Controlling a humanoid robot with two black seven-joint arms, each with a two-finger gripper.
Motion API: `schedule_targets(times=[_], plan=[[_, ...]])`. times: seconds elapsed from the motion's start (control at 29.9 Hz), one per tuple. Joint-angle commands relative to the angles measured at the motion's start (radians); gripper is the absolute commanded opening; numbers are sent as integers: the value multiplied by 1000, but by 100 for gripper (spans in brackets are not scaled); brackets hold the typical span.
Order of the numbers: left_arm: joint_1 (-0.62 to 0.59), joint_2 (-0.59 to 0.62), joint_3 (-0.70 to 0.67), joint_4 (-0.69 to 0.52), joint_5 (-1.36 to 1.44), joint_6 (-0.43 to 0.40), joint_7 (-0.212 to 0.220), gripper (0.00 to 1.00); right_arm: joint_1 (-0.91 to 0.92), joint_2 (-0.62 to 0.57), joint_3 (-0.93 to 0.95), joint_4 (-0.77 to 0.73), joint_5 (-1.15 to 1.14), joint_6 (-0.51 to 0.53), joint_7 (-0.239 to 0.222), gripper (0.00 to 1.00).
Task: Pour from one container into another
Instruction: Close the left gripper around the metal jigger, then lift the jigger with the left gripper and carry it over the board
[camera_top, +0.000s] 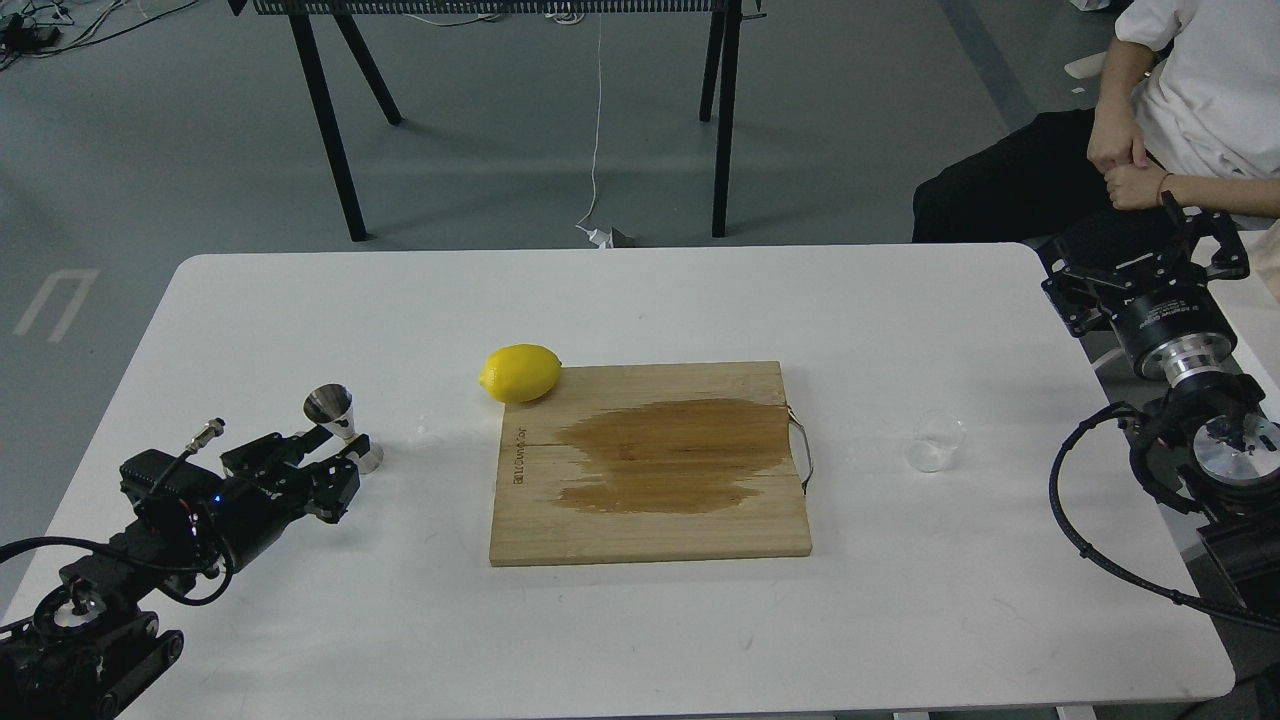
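Observation:
The steel jigger stands upright on the white table, left of the board. My left gripper lies low at its near side, open, with one finger on either side of the jigger's lower cone; whether they touch it is unclear. The clear cup stands alone on the right, just past the board's handle, faint against the white top. My right gripper hangs off the table's right edge, well behind and right of the cup, its dark fingers spread open and holding nothing.
A wooden cutting board with a large wet stain and a metal handle fills the middle. A lemon rests at its far left corner. A seated person is close behind my right gripper. Black table legs stand beyond the far edge.

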Motion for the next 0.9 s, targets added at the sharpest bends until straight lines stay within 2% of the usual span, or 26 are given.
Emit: schedule_targets(times=[0.0,0.4,0.5,0.63,0.74,0.87], plan=[[-5,-13,0,23,-1,0,0,43,1,-1,0,1,0,0,0,100],[-21,-43,-1,23,-4,0,0,40,-1,-1,-2,1,0,0,-2,100],[-22,-45,-1,23,-2,0,0,33,-1,-1,-2,1,-1,0,-2,100],[-20,-43,0,23,1,0,0,18,1,-2,-3,1,-1,0,-2,100],[-20,-42,0,23,2,0,0,10,1,-2,-2,1,0,0,-2,100],[-20,-42,0,25,2,0,0,6,-1,-2,-3,1,0,0,-2,100]])
